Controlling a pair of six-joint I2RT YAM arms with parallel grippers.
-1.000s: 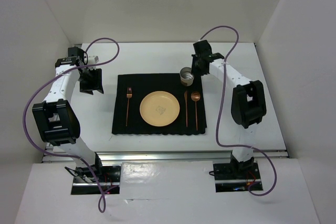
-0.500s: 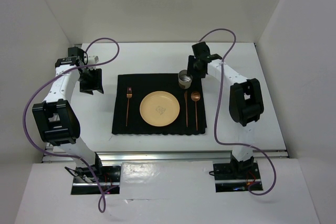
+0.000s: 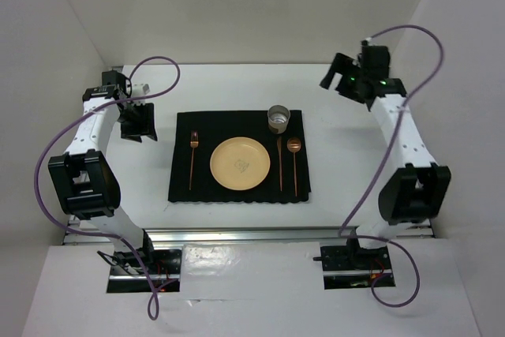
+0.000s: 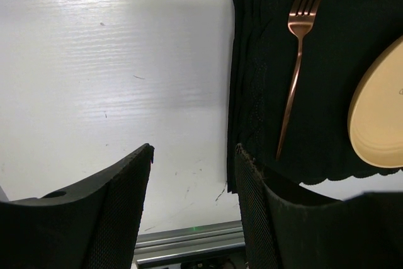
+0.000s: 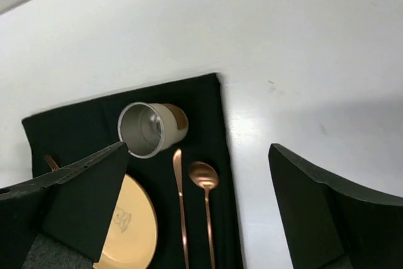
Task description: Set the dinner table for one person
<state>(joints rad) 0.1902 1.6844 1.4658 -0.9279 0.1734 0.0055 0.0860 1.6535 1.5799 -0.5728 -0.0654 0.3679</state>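
Though partly out of frame, plate [image 4: 378,111] beside fork [image 4: 296,61].

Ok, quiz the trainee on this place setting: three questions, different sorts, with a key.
1. True or false: the fork lies on the left arm's side of the plate.
2. What stands at the far edge of the placemat? A) cup B) bowl C) bottle
3. Fill in: the right tool is ____ and holds nothing.
Key: 1 true; 2 A; 3 open.
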